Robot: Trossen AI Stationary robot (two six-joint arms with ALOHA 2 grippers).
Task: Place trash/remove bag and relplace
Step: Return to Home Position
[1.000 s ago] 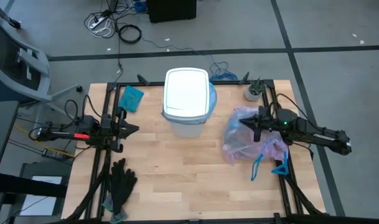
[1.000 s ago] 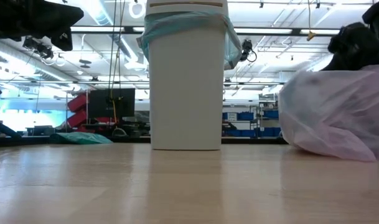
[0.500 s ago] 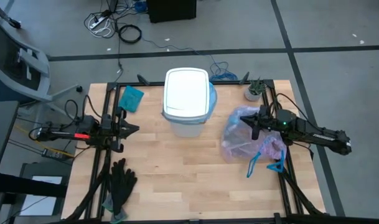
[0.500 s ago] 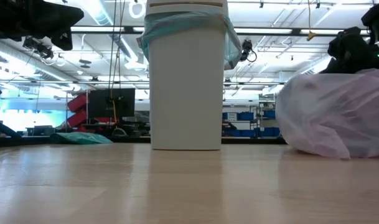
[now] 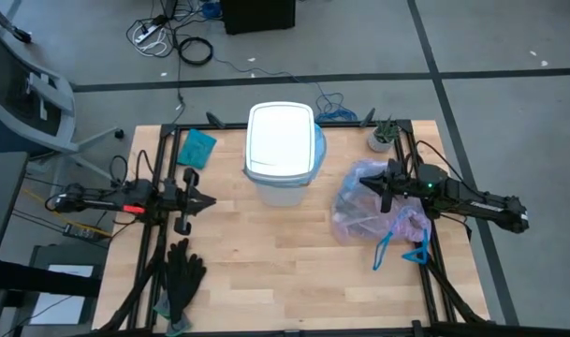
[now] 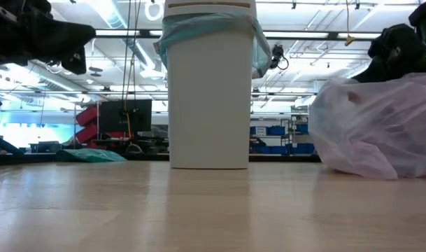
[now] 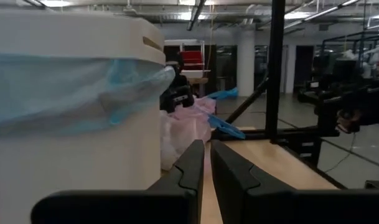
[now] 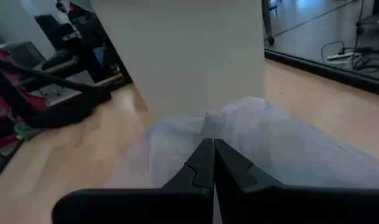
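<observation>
Left hand (image 5: pixel 202 200) closed, empty, left of the bin (image 5: pixel 283 154). Right hand (image 5: pixel 386 190) closed, empty, just over the bag (image 5: pixel 364 213) on the table (image 5: pixel 266 262); best lift it clear before retracting, avoiding snagging the film.

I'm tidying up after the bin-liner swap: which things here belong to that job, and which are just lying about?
Job: white trash bin, its light-blue liner, the pink bag under the right gripper; the left gripper waits at the table's left.
Lying about: black gloves, teal folded bag, small potted plant.
</observation>
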